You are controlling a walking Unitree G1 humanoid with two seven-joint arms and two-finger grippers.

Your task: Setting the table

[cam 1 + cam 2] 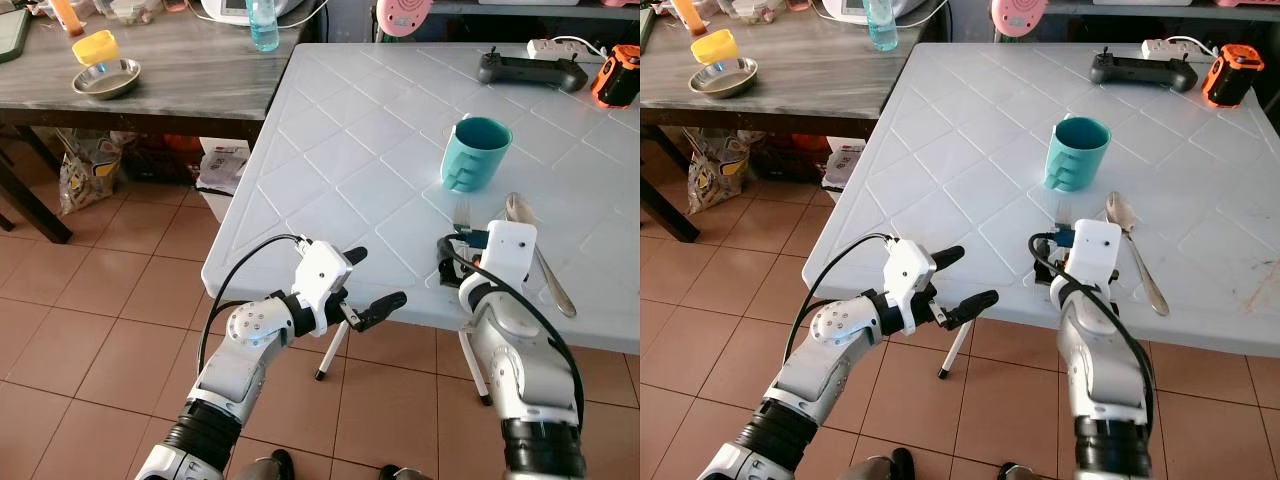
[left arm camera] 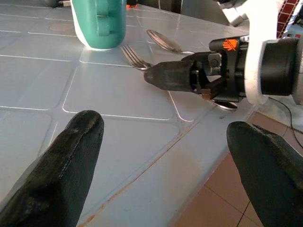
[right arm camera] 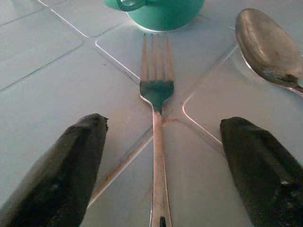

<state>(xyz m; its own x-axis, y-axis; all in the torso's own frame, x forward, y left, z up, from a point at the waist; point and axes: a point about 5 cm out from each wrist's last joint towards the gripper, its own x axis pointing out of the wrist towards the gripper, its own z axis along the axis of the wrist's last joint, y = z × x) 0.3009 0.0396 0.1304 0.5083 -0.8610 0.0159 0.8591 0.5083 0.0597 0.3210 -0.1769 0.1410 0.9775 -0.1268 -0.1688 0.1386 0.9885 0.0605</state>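
Though partly hidden, fork (image 3: 156,142) flat betw. right end effector (image 3: 158,165) spread fingers, prob. untouched; left end effector (image 1: 370,280) released.

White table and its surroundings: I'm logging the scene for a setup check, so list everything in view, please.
white table: one, ahead of robot
mug: one, teal, on white table
fork: one, silver, near mug, between right hand's fingers
spoon: one, silver, right of fork
controller: one, black, far edge
orange-black device: one, far right corner
wooden table: one, grey-brown, left
metal bowl: one, on wooden table
yellow container: one, behind bowl
bottle: one, clear blue
left hand: open, off table's near edge
right hand: open, over fork
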